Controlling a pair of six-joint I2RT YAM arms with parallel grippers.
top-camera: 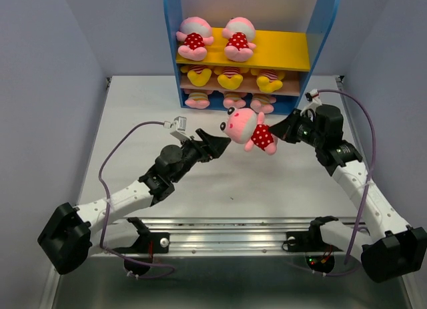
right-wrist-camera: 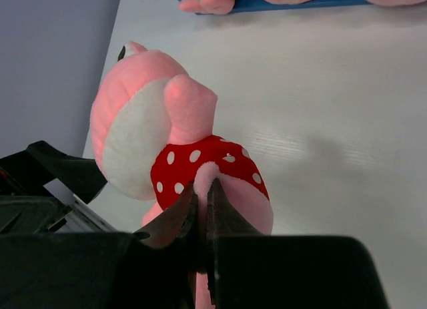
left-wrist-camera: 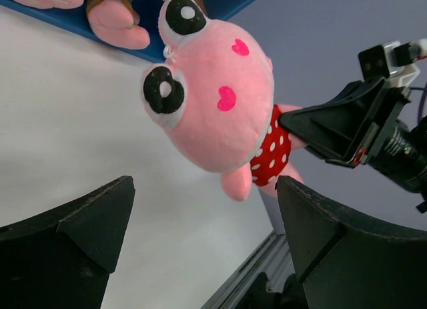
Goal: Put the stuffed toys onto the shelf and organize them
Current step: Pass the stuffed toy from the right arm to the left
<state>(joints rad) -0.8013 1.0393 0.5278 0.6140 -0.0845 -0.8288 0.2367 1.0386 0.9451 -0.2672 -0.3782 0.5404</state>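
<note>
A pink pig stuffed toy [top-camera: 250,131] in a red white-dotted outfit hangs above the table in front of the shelf [top-camera: 171,29]. My right gripper [top-camera: 280,132] is shut on a pink nub at the toy's back [right-wrist-camera: 203,179]. My left gripper [top-camera: 217,145] stands open just left of its head, touching nothing; the face [left-wrist-camera: 213,102] fills the left wrist view beyond the fingers [left-wrist-camera: 100,215]. On the yellow board [top-camera: 283,52] sit two dotted pigs [top-camera: 194,39]. Three yellow bears [top-camera: 230,77] fill the brown board. Striped pigs [top-camera: 198,99] lie on the blue base.
Grey walls close the table on the left, right and back. A metal rail [top-camera: 227,232] with both arm bases runs along the near edge. The yellow board has bare room at its right end. Purple cables loop from each wrist.
</note>
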